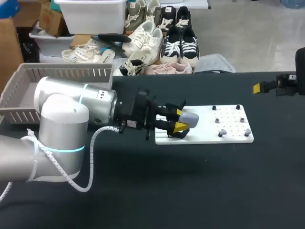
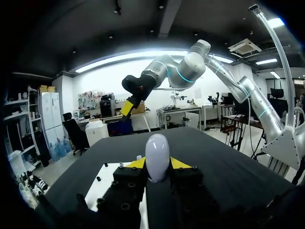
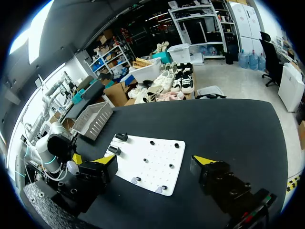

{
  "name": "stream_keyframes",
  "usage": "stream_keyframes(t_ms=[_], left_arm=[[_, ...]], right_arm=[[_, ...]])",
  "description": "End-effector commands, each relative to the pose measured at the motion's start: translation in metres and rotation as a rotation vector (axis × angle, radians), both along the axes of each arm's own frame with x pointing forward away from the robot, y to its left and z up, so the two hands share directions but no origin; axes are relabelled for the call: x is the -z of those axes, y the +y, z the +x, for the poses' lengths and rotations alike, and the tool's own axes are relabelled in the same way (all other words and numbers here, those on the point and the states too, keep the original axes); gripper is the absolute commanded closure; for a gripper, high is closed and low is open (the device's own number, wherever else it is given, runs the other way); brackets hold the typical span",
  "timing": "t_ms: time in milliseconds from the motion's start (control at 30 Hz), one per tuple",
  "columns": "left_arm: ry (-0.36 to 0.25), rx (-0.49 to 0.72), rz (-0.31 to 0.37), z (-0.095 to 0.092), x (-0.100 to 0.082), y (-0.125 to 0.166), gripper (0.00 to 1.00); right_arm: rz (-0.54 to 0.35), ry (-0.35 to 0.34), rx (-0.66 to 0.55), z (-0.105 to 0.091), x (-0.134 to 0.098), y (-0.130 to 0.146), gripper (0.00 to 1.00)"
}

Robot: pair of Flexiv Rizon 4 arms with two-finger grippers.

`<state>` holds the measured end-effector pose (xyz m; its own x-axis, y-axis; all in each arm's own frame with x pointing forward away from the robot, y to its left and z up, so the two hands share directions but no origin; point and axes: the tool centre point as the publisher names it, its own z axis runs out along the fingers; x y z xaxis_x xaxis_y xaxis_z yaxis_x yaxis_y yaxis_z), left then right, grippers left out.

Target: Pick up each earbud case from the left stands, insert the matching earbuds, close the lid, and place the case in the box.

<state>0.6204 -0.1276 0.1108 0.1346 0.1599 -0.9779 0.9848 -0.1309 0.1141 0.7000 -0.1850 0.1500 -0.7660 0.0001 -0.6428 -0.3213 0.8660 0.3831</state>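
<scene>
The left arm (image 1: 71, 119) comes in from 9 o'clock and lies nearly level over the black worktop (image 1: 190, 191), its wrist aimed toward 3 o'clock. Its pincer (image 1: 179, 119) is pinching a pale grey earbud case (image 1: 189, 118): a yellow tip presses on each side, and the fingers stand only as far apart as the case is wide. The case's lid is down. Its long axis runs along the fingers, and its rounded end juts past the tips toward 3 o'clock. The case hangs over the 9 o'clock end of the white board (image 1: 228, 125), above a black stand (image 1: 177, 135); whether it touches the stand cannot be told.

The right arm (image 2: 190, 62) is raised at the worktop's 3 o'clock side, well apart from the case. Its pincer (image 3: 155, 161) is spread wide and holds nothing.

A grey basket (image 1: 28, 81) sits at 10 o'clock, behind the left arm.
</scene>
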Motion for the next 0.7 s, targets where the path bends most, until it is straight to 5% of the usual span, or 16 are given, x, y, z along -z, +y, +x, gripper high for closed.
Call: stream_keyframes(t_ms=[33, 700], left_arm=[[-0.012, -0.039, -0.032, -0.006, -0.001, -0.005, 1.00], [0.000, -0.034, -0.076, -0.003, -0.007, -0.016, 1.00]], right_arm=[[0.000, 0.000, 0.000, 0.000, 0.000, 0.000, 0.00], [0.000, 0.000, 0.000, 0.000, 0.000, 0.000, 0.00]])
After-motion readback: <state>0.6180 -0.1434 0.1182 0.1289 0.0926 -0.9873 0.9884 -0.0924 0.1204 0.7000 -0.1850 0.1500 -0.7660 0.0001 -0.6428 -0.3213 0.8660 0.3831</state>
